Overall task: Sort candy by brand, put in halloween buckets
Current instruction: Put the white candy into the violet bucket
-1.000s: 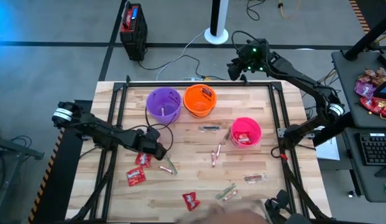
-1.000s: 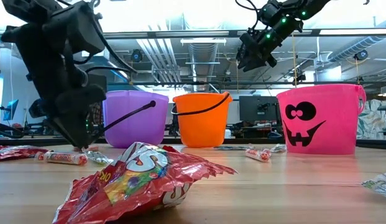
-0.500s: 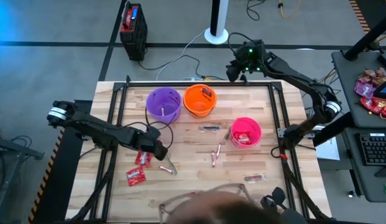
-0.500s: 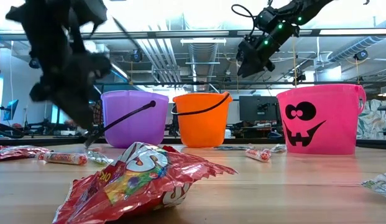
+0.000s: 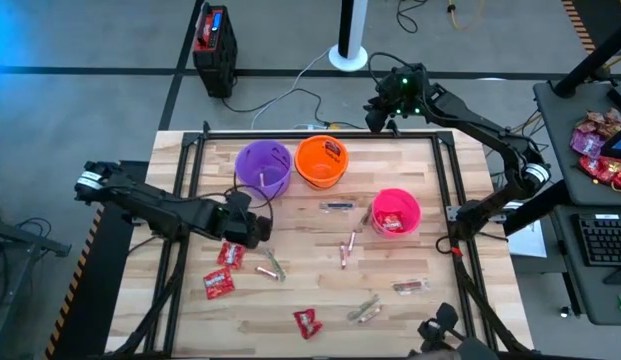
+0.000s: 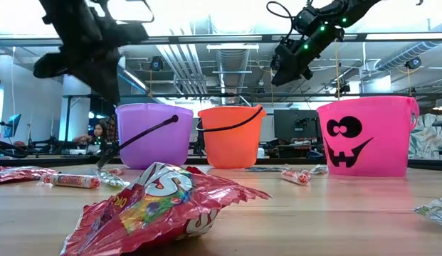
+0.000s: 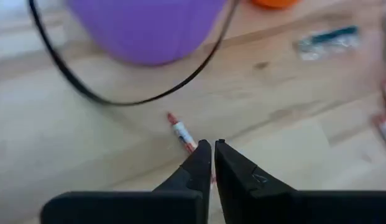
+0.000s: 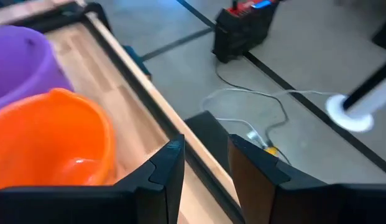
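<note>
**Risk check: left hand with nothing at its tips**

Wooden worktop [image 5: 320, 290] carries scattered candy [image 5: 218, 284] and three buckets: purple [image 5: 262, 168], orange [image 5: 322, 161], pink [image 5: 395, 212]; I read the left hand [image 7: 212, 163] as pressed together, raised beside the purple bucket, with nothing at its tips; the loose bucket handle [image 7: 118, 99] could snag. Right hand [image 8: 205, 163] waits, fingers apart, beyond the orange bucket at the far edge.
</note>
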Robot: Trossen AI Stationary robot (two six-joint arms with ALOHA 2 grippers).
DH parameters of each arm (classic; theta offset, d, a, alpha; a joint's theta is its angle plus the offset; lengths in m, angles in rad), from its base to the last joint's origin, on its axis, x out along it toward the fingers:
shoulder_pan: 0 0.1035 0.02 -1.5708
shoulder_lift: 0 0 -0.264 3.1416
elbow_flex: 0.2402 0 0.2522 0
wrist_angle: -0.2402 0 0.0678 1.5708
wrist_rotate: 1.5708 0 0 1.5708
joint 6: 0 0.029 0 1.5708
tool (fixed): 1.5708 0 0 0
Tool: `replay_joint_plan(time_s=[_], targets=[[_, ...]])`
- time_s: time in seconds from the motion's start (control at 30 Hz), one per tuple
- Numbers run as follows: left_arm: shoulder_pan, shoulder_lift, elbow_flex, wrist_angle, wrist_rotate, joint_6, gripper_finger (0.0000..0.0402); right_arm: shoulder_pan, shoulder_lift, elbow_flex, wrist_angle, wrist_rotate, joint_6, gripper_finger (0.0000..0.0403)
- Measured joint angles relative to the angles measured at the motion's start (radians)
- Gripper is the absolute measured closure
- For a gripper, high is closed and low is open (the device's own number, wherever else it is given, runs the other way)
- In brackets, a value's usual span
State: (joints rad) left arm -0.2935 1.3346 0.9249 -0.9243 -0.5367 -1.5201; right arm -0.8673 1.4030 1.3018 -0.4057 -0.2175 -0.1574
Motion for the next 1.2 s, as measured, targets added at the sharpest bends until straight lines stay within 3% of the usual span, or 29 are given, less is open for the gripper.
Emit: replay_joint_plan(time_s=[0.17,0.33,0.43,0.53,0.6,0.8,0.93,1.0,1.2], targets=[[-0.047,0.104,-0.009,0.005,-0.146,-0.098,0.0352,0.0,-0.028,0.0,0.021,-0.083,-0.002,0.0283],[-0.05,0.25,-0.013,0.002,-0.15,-0.033,0.0312,0.0,-0.06,0.0,0.054,-0.1,-0.012,0.0267],[-0.05,0.331,-0.012,0.003,-0.113,0.053,0.0304,0.0,-0.076,0.0,0.051,-0.101,-0.029,0.0257],[-0.044,0.371,0.037,0.005,0.066,0.021,0.0305,0.0,-0.094,0.0,0.049,-0.101,-0.03,0.0248],[-0.056,0.382,0.081,0.004,0.121,0.011,0.0309,0.0,-0.107,0.0,0.047,-0.101,-0.039,0.0243],[-0.181,0.372,0.195,-0.008,-0.127,0.069,0.0317,0.0,-0.122,0.0,0.043,-0.105,-0.045,0.0236],[-0.206,0.368,0.159,-0.027,-0.108,-0.126,0.0317,0.001,-0.122,0.0,0.031,-0.106,-0.063,0.0236],[-0.211,0.367,0.126,-0.035,-0.168,-0.226,0.0317,0.001,-0.122,0.0,0.018,-0.107,-0.074,0.0236],[-0.179,0.363,0.019,0.053,-0.246,-0.277,0.0317,0.001,-0.122,0.0,-0.016,-0.107,-0.119,0.0234]])
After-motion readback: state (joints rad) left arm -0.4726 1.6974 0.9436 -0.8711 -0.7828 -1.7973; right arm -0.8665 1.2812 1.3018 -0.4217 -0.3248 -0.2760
